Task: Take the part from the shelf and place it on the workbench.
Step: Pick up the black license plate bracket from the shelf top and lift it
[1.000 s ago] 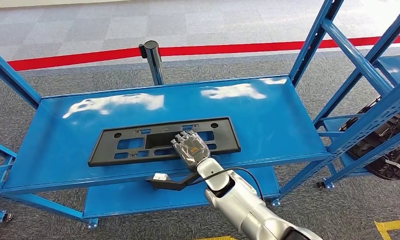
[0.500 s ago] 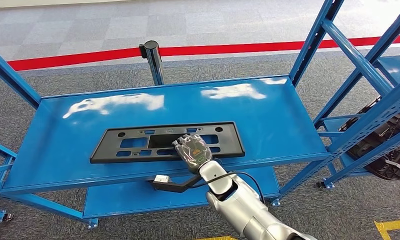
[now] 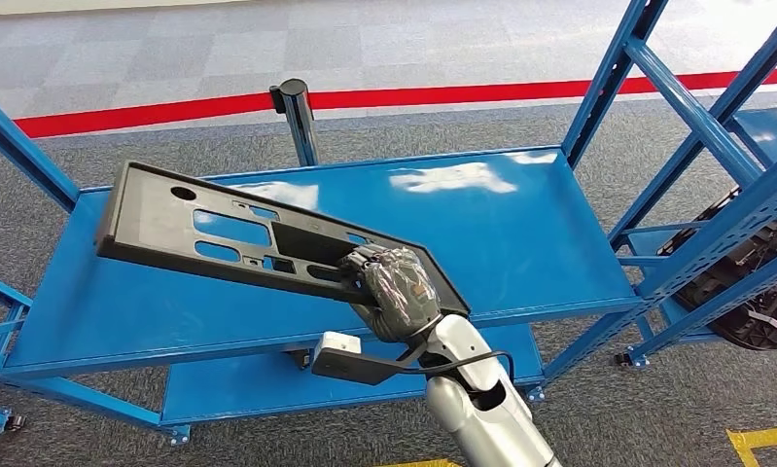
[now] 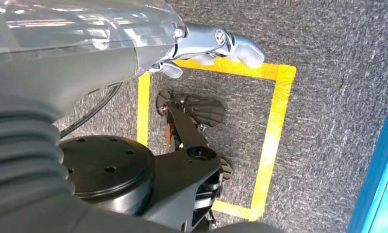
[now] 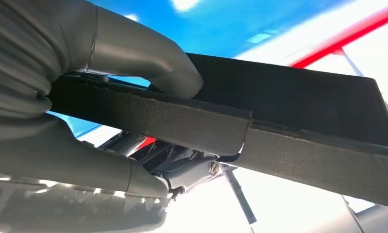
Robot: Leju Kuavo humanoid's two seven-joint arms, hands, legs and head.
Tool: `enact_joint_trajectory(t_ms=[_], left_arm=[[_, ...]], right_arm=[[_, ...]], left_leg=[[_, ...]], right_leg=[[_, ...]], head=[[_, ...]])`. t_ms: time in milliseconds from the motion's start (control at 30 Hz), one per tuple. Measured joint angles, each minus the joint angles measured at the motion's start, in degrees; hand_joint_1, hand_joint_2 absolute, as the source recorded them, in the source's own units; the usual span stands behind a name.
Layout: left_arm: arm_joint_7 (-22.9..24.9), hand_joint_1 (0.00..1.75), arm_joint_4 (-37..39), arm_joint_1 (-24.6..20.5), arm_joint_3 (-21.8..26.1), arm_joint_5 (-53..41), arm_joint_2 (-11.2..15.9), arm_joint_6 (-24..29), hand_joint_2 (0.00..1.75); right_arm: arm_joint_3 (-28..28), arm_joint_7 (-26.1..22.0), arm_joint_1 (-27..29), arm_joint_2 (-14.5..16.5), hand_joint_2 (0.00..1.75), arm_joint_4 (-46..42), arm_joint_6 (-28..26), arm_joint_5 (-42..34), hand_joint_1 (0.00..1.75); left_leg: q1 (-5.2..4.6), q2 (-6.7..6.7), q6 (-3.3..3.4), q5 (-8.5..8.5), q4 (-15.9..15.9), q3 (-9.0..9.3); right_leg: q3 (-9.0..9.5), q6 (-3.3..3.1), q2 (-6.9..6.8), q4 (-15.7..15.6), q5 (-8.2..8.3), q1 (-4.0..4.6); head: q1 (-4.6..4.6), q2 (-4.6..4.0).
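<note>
Nearest to me, my right hand is wrapped around the near long edge of the part, a flat black plastic panel pierced with rectangular cut-outs and round holes. The right wrist view confirms the grip: the thick grey thumb presses on one face of the panel while the darker fingers close against the other, so the edge is clamped between them. Because I hold it near its right end and not its middle, the long unsupported left end rises up and away, and the panel hangs tilted above the blue shelf instead of lying flat on it. I judge that the lift off the shelf is in hand, with carrying and setting down still to do; the workbench I cannot identify in these views.

My left hand hangs at my side over grey carpet marked with yellow floor tape. Its silver fingers lie loosely extended and hold nothing.

Farther out, blue uprights frame the shelf on both sides, so I judge that the long panel could catch on them if it swings while I turn. Beyond the far edge stands a dark post, with a red barrier belt strung from it to both sides. At far right another dark part rests in a neighbouring rack.
</note>
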Motion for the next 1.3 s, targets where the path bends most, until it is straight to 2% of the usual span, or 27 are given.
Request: enact_joint_trajectory(t_ms=[167, 267, 533, 700, 833, 933, 1000, 1067, 1100, 1133, 1167, 1200, 1233, 1267, 1300], left_arm=[[0.3, 0.0, 0.0, 0.2, 0.1, 1.5, 0.0, -0.5, 1.75], [0.3, 0.0, 0.0, 0.2, 0.3, 2.0, 0.0, -1.0, 1.75], [-1.3, 0.0, 0.0, 0.3, 0.4, 1.9, 0.0, -4.0, 1.75], [-1.7, 0.0, 0.0, 0.4, 0.4, 1.4, 0.0, -4.0, 1.75], [-1.4, 0.0, 0.0, 0.4, 0.4, 0.8, 0.1, -3.3, 1.75], [-0.9, 0.0, 0.0, 0.4, 0.4, 0.7, 0.0, -2.6, 1.75], [-0.5, 0.0, 0.0, 0.4, 0.4, 0.6, 0.0, -2.2, 1.75], [-0.3, 0.0, 0.0, 0.4, 0.4, 0.6, 0.0, -1.9, 1.75], [-0.1, 0.0, 0.0, 0.5, 0.4, 0.5, 0.0, -1.7, 1.75], [0.1, 0.0, 0.0, 0.5, 0.4, 0.4, 0.0, -1.6, 1.75], [0.3, 0.0, 0.0, 0.5, 0.4, 0.1, 0.0, -1.5, 1.75], [0.5, 0.0, 0.0, 0.5, 0.4, -0.1, 0.0, -1.3, 1.75], [0.7, 0.0, 0.0, 0.5, 0.3, -0.3, 0.0, -1.2, 1.75], [0.8, 0.0, 0.0, 0.5, 0.3, -0.4, 0.0, -1.1, 1.75], [1.1, 0.0, 0.0, 0.5, 0.3, -0.6, 0.1, -0.9, 1.75]], right_arm=[[-0.2, -4.5, 4.0, -1.4, 1.75, -10.8, 7.0, -14.9, 1.75], [0.1, -5.8, 5.4, -2.2, 1.75, -14.3, 10.2, -20.5, 1.75], [2.6, -7.5, 7.5, -5.1, 1.75, -17.0, 17.4, -34.1, 1.75], [4.1, -8.6, 8.2, -6.5, 1.75, -17.0, 20.3, -40.2, 1.75], [5.2, -10.5, 8.9, -6.8, 1.75, -17.0, 22.6, -45.3, 1.75], [5.8, -10.7, 9.4, -6.7, 1.75, -17.0, 24.6, -49.5, 1.75], [6.0, -10.8, 9.7, -6.6, 1.75, -17.0, 25.4, -51.3, 1.75], [6.2, -10.6, 10.1, -6.6, 1.75, -17.0, 25.7, -52.1, 1.75], [6.2, -10.4, 10.4, -6.6, 1.75, -16.9, 26.0, -52.5, 1.75], [6.2, -10.2, 10.6, -6.7, 1.75, -16.8, 26.6, -53.4, 1.75], [6.3, -10.2, 10.7, -6.8, 1.75, -16.6, 27.2, -54.4, 1.75], [6.3, -10.3, 10.7, -6.9, 1.75, -16.4, 27.8, -55.4, 1.75], [6.3, -10.5, 10.7, -7.0, 1.75, -16.3, 28.3, -56.1, 1.75], [6.3, -10.7, 10.6, -7.1, 1.75, -16.1, 28.6, -56.6, 1.75], [6.4, -11.0, 10.6, -7.2, 1.75, -16.0, 28.9, -57.0, 1.75]], left_leg=[[0.0, 0.01, 0.01, -0.02, 0.0, 0.0], [0.0, 0.0, 0.01, -0.02, 0.0, 0.0], [0.01, 0.0, 0.01, -0.02, 0.0, 0.01], [0.01, 0.0, 0.01, -0.02, 0.0, 0.0], [-0.2, 0.0, 0.58, -0.21, 0.4, -0.04], [0.0, 0.12, 1.04, 0.8, -0.7, 0.24], [0.57, 0.36, 1.44, 1.86, -2.1, 0.58], [0.91, 0.56, 1.59, 2.27, -2.4, 0.54], [1.02, 0.64, 1.57, 2.32, -2.4, 0.45], [1.16, 0.73, 1.5, 2.33, -2.4, 0.42], [1.36, 0.77, 1.36, 2.31, -2.3, 0.42], [1.62, 0.77, 1.12, 2.23, -2.1, 0.42], [1.85, 0.74, 0.74, 2.06, -1.8, 0.38], [1.98, 0.68, 0.24, 1.85, -1.5, 0.22], [1.93, 0.61, -0.25, 1.7, -1.2, 0.03]], right_leg=[[0.0, 0.0, 0.0, 0.0, 0.0, 0.0], [0.01, 0.0, 0.0, 0.0, 0.0, 0.0], [0.04, 0.0, 0.0, 0.0, 0.0, 0.0], [0.04, 0.0, 0.0, 0.0, 0.0, 0.0], [0.11, 0.4, -0.02, -0.3, 0.27, -0.33], [0.36, 1.03, 0.02, -0.8, 0.63, -0.16], [-0.51, 1.41, 0.03, 1.2, -1.23, 0.06], [-3.15, 1.67, 0.01, 7.6, -4.89, -0.18], [-4.51, 1.85, 0.01, 11.1, -6.24, -0.37], [-5.2, 2.06, 0.0, 13.3, -6.66, -0.57], [-4.87, 2.34, -0.01, 13.2, -5.94, -0.81], [-3.46, 2.66, -0.03, 10.9, -4.31, -1.07], [-1.29, 3.01, -0.09, 7.0, -2.41, -1.4], [1.0, 3.31, -0.13, 3.3, -1.23, -1.52], [2.54, 3.4, -0.11, 0.7, -0.68, -1.58]], head=[[0.0, 0.0], [0.0, 0.0], [0.0, 0.0], [0.0, 0.0], [0.0, 0.0], [0.0, 0.0], [0.02, 0.0], [0.04, 0.0], [0.05, 0.0], [0.05, 0.0], [0.05, 0.0], [0.06, 0.0], [0.06, 0.0], [0.07, 0.0], [0.03, 0.0]])
